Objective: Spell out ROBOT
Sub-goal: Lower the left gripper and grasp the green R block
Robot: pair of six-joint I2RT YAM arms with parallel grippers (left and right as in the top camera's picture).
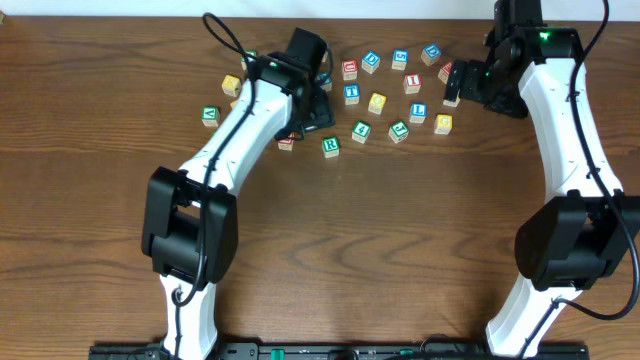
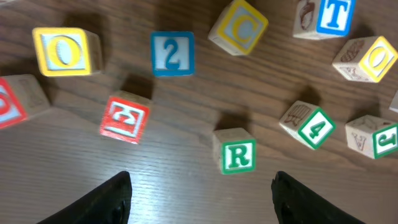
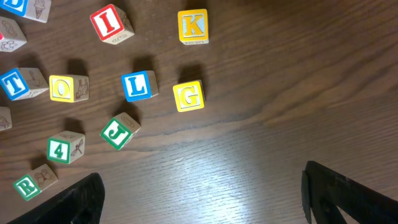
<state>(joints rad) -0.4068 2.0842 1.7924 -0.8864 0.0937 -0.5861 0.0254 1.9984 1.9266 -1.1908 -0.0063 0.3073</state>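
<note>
Lettered wooden blocks lie scattered at the far middle of the table. A green R block (image 1: 330,145) lies at the front of the cluster; it shows just ahead of my left gripper in the left wrist view (image 2: 237,155) and in the right wrist view (image 3: 26,185). Yellow O blocks (image 2: 61,51) (image 2: 375,57) and a blue T (image 2: 336,15) lie further off. My left gripper (image 1: 315,105) (image 2: 202,186) is open and empty above the blocks. My right gripper (image 1: 457,88) (image 3: 202,180) is open and empty over bare wood at the cluster's right edge.
Other blocks lie around: blue 2 (image 2: 172,54), yellow C (image 2: 239,26), green 4 (image 2: 311,127), green J (image 3: 119,132), blue L (image 3: 138,85), yellow G (image 3: 188,95), yellow K (image 3: 193,26), red I (image 3: 111,23). A red block (image 2: 124,118) lies left of the R.
</note>
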